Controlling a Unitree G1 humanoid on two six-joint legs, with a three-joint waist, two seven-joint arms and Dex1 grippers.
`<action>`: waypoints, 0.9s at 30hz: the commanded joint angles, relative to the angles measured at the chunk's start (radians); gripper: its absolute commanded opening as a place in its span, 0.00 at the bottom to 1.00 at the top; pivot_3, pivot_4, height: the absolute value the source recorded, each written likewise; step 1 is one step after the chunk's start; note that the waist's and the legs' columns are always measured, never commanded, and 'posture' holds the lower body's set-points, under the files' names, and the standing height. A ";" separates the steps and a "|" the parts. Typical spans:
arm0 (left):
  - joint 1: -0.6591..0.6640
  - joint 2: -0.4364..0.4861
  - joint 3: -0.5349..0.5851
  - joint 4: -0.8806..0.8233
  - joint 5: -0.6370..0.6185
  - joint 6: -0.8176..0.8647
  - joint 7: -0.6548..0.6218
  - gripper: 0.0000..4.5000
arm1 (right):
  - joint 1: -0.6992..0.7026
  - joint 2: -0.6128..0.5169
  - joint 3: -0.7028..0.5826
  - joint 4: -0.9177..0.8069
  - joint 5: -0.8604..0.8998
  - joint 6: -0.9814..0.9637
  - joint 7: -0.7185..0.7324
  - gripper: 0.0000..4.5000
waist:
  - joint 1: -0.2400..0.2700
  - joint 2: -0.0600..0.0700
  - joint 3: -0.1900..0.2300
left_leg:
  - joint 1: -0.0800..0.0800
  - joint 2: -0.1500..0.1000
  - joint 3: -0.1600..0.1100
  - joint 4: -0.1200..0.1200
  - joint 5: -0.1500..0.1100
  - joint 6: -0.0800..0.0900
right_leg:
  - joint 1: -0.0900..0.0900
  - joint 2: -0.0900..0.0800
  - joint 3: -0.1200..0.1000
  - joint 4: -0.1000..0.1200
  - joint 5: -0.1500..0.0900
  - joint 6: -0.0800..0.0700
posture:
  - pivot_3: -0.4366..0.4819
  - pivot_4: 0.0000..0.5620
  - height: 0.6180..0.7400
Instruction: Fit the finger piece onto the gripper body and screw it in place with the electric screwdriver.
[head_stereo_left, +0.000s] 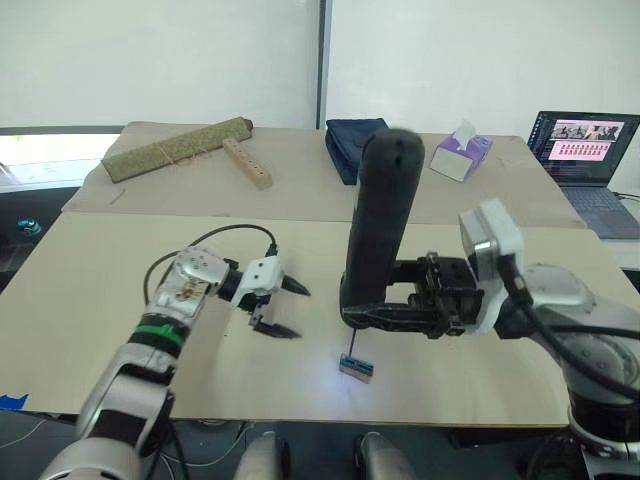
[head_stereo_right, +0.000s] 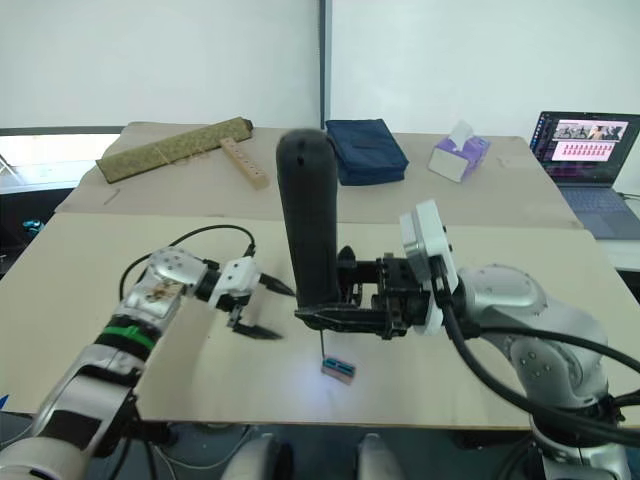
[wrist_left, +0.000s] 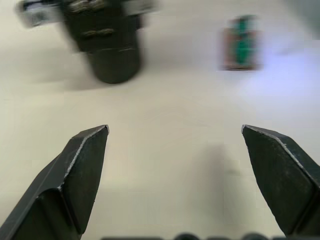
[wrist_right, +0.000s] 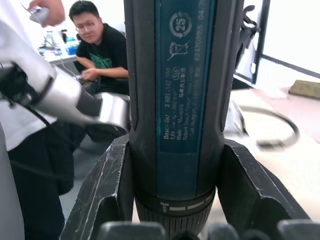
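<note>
My right gripper (head_stereo_left: 372, 313) is shut on the electric screwdriver (head_stereo_left: 381, 218), a thick black cylinder held upright over the front middle of the table. Its thin metal bit (head_stereo_left: 350, 346) points down, just above a tiny green-and-brown block (head_stereo_left: 356, 368), and a white glow lights the table there. In the right wrist view the fingers (wrist_right: 107, 191) clamp both sides of the screwdriver (wrist_right: 183, 85). My left gripper (head_stereo_left: 298, 314) hovers open and empty to the left of the screwdriver, low over the table. No separate finger piece or gripper body is in view.
At the back lie a rolled green mat (head_stereo_left: 175, 148), a wooden strip with holes (head_stereo_left: 247, 162), a navy pouch (head_stereo_left: 352, 146), a tissue box (head_stereo_left: 460, 155) and a laptop (head_stereo_left: 585, 150). A seated person (wrist_right: 100, 47) is in the right wrist view.
</note>
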 joint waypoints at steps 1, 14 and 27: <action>0.035 -0.029 -0.026 -0.132 -0.048 0.060 -0.007 1.00 | 0.031 0.013 -0.021 -0.059 -0.032 -0.087 -0.007 0.42 | 0.006 0.000 0.000 | 0.000 0.000 0.000 0.001 0.000 0.000 | 0.001 0.000 0.000 0.000 0.000 0.000 | 0.48 0.27 0.99; 0.075 -0.148 -0.092 -0.063 0.037 -0.046 0.072 1.00 | 0.199 0.040 0.021 -0.053 -0.234 -0.255 -0.013 0.42 | 0.009 0.000 0.000 | 0.001 -0.001 0.005 0.001 0.000 0.000 | 0.001 0.003 0.000 0.000 0.000 0.000 | 0.48 0.27 0.99; 0.061 -0.172 -0.092 -0.014 0.052 -0.077 0.072 1.00 | 0.210 0.048 0.046 -0.045 -0.245 -0.261 -0.022 0.42 | 0.013 0.000 0.000 | 0.001 -0.001 0.005 0.001 0.000 0.000 | 0.001 0.003 0.000 -0.001 0.000 0.000 | 0.48 0.27 0.99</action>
